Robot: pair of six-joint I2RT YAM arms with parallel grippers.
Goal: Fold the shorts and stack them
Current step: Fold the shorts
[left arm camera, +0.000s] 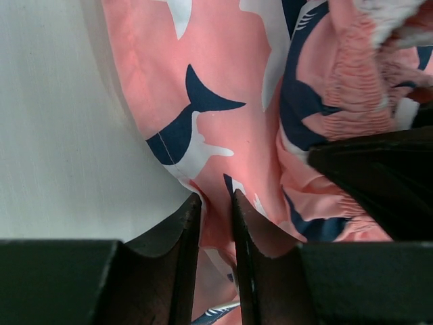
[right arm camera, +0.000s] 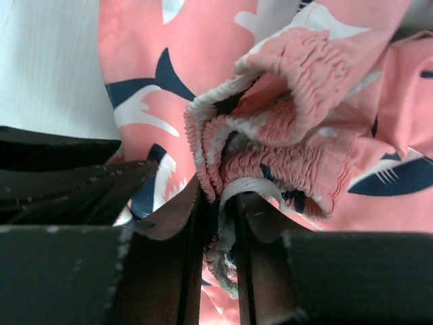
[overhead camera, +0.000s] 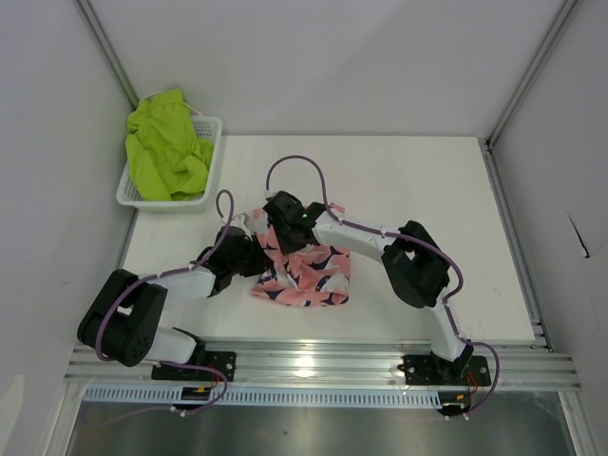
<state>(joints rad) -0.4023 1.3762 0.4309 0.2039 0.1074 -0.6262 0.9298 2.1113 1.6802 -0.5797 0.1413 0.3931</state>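
On the white counter [overhead camera: 427,190], pink shark-print fabric shorts [overhead camera: 306,275] lie at six o'clock, left end effector [left arm camera: 216,206] and right end effector [right arm camera: 218,203] both clenched on them. Lime green fabric shorts [overhead camera: 166,147] lie at ten o'clock.

— The pink shorts [overhead camera: 306,275]?
— Navy-and-white print, rumpled at the near middle of the surface [overhead camera: 437,190], elastic waistband bunched up.
— The green shorts [overhead camera: 166,142]?
— Heaped in the basket [overhead camera: 163,202], far left corner.

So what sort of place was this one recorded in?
Probably a lab robot test cell, not a home: plain white wall panels in aluminium framing, a white table, and a metal mounting rail along its near edge.
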